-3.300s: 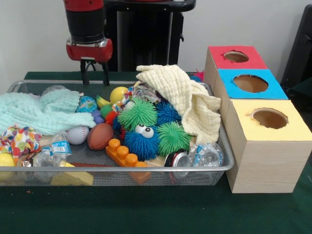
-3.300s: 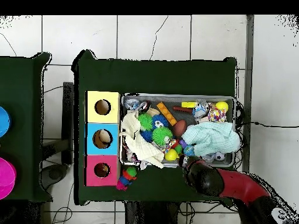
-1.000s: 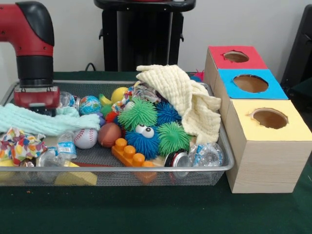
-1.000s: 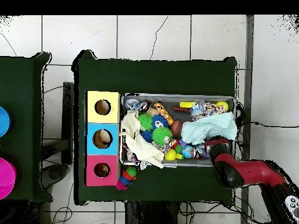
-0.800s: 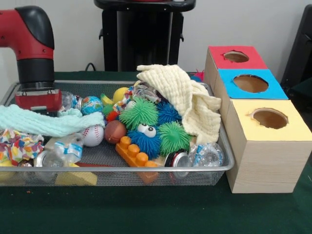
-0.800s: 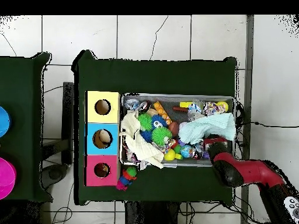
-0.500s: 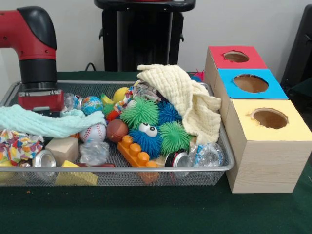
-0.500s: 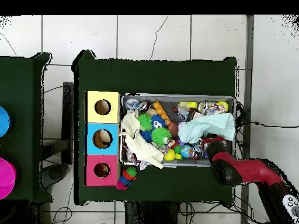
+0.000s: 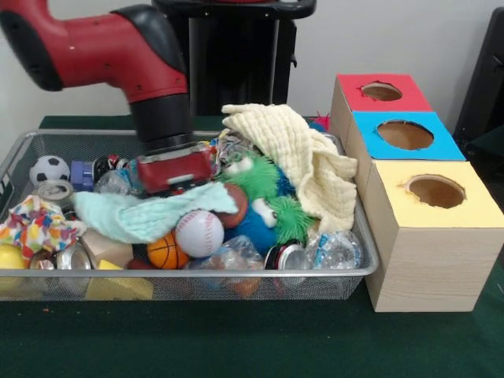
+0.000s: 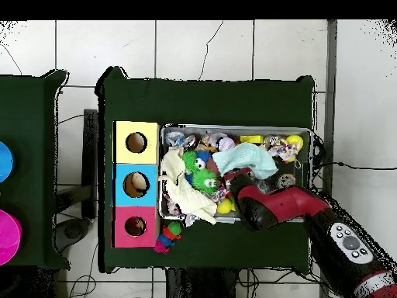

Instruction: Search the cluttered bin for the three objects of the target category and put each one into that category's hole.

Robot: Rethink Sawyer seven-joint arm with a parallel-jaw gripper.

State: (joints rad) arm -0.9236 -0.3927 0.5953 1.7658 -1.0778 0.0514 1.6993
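Pincer (image 9: 175,183) low, seemingly in mint cloth (image 9: 150,213)

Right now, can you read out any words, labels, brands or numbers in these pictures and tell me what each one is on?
No text can be read in either view.
Bottle: its label shows only as a blue and white band, too blurred to read.
Can: no legible print.
Boxes: plain coloured tops, no lettering.

Arm's gripper (image 9: 175,175) low in wire bin (image 9: 236,272), mint cloth (image 9: 146,214) draped under it, baseball (image 9: 198,233) just below.
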